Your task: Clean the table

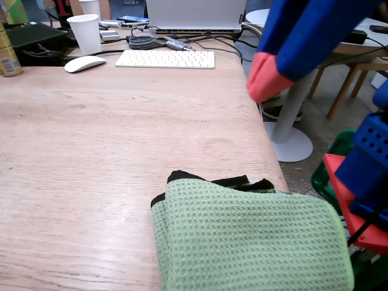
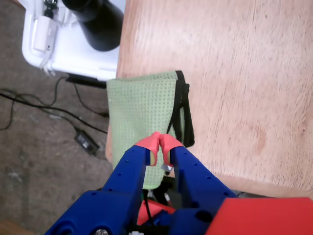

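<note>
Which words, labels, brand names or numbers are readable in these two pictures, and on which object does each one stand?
None can be read with certainty.
Can, far left in the fixed view: printed label, too blurred to read.
Keyboard: key legends too small to read.
Paper cup: plain white, no print visible.
Green cloth and table in the wrist view: no text.
Gripper: no markings visible.

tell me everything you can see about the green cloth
The green cloth is a light-green waffle-weave towel with black edging, folded into layers. It lies flat at the wooden table's edge, partly overhanging it in the wrist view. Nothing grips it: the gripper, fingers together and empty, hovers above its overhanging end.
</note>
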You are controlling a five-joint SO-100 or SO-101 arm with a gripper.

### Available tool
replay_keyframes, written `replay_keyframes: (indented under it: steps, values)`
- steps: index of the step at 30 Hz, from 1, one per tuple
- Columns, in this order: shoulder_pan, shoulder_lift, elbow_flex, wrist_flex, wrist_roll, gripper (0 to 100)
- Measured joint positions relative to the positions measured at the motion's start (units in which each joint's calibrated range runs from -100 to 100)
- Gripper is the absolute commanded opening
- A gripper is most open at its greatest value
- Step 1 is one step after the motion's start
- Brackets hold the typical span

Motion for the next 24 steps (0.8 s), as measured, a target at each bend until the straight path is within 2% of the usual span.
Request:
replay_keyframes:
  steps: [7, 9, 12, 14, 17, 21, 24]
  values:
    - [0.0, 0.0, 0.0, 0.0, 0.0, 0]
    - [-0.2, 0.0, 0.0, 0.0, 0.0, 9]
    - [-1.0, 0.0, 0.0, -0.2, 0.0, 31]
    - [-0.5, 0.2, 0.0, -0.2, 0.0, 39]
    - [0.4, 3.5, -0.1, -0.2, 0.0, 40]
    - [0.4, 16.8, 0.0, -0.2, 0.0, 40]
    - [0.4, 18.0, 6.0, -0.3, 0.0, 41]
